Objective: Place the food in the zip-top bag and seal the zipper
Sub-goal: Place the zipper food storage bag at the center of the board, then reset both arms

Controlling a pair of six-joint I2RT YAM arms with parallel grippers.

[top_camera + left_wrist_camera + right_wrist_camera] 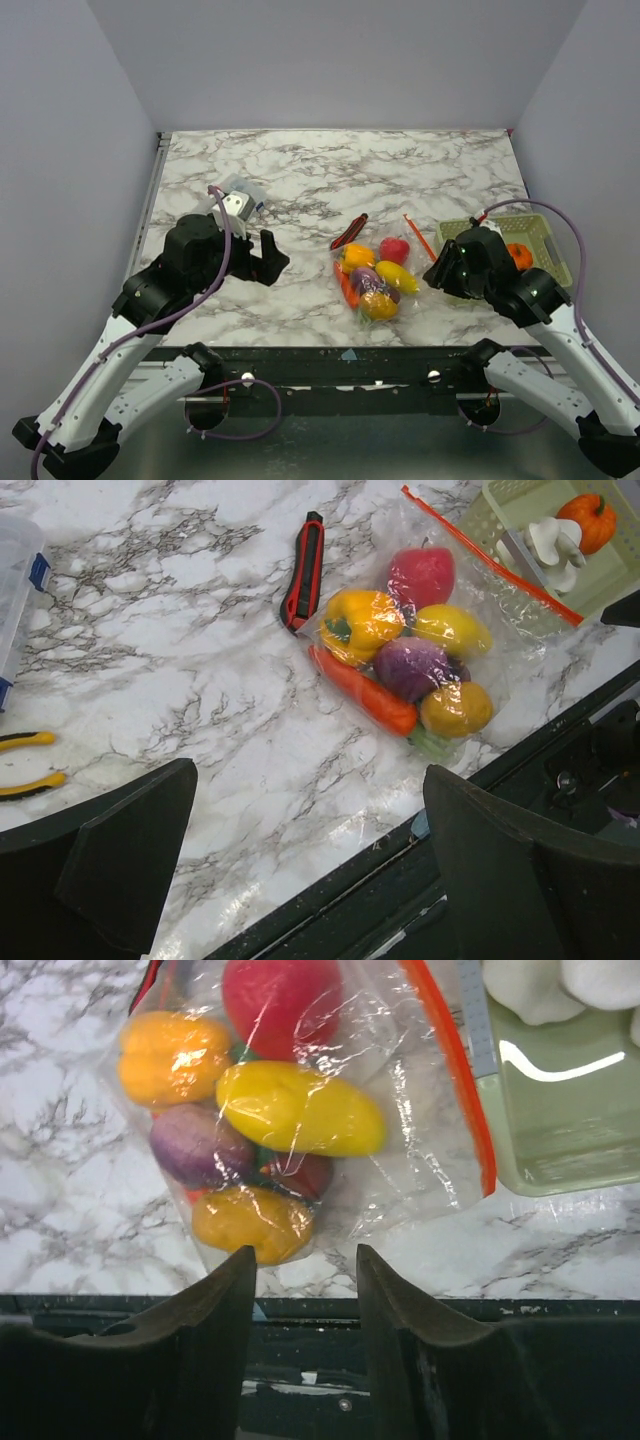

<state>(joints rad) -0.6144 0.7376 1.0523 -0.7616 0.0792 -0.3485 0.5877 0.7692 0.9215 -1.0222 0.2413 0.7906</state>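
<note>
The clear zip-top bag (392,296) lies flat near the table's front edge with its orange-red zipper (420,237) on the far right side. Inside it is food: a yellow pepper (360,620), a red apple (422,575), a yellow lemon (300,1108), a purple piece (195,1145), an orange piece (250,1222) and a carrot (365,690). An orange pumpkin (518,255) and a white piece (550,542) sit in the green basket (556,261). My left gripper (310,780) is open and empty, left of the bag. My right gripper (305,1252) stands open just off the bag's near corner, holding nothing.
A slim red-and-black stick (349,231) lies against the bag's far left side. A clear box with a blue clip (15,570) and yellow-handled pliers (25,760) lie at the left. The dark front rail of the table (340,352) runs just below the bag.
</note>
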